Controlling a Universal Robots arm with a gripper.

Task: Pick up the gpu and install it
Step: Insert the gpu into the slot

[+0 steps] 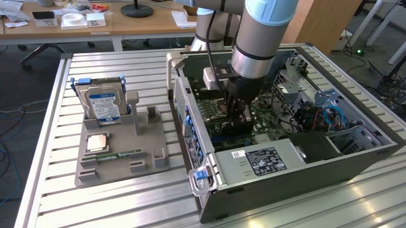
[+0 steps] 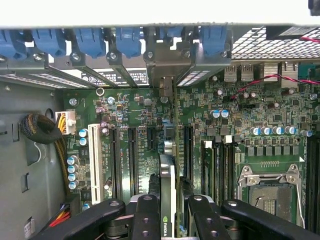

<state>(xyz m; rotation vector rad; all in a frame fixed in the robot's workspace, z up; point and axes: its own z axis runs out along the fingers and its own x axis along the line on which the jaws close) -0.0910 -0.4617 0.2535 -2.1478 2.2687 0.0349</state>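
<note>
Currently, an open computer case (image 1: 285,175) lies on its side on a slatted metal desk (image 1: 127,199), and the robot arm reaches straight down into it. The pincer (image 1: 238,118) sits low over the green motherboard (image 2: 250,115). From the wrist view, the pincer (image 2: 170,202) is clamped on the gpu (image 2: 167,172): a black finger (image 2: 147,210) presses each face of the thin card. The card stands on edge among the long black expansion slots (image 2: 132,160), pointing toward the row of blue clips (image 2: 90,42) at the case's rear wall. Whether its lower edge touches a slot cannot be told. At the exterior view's left, a grey tray (image 1: 120,168) holds a silver hard drive (image 1: 104,107) and a green RAM stick (image 1: 120,155).
</note>
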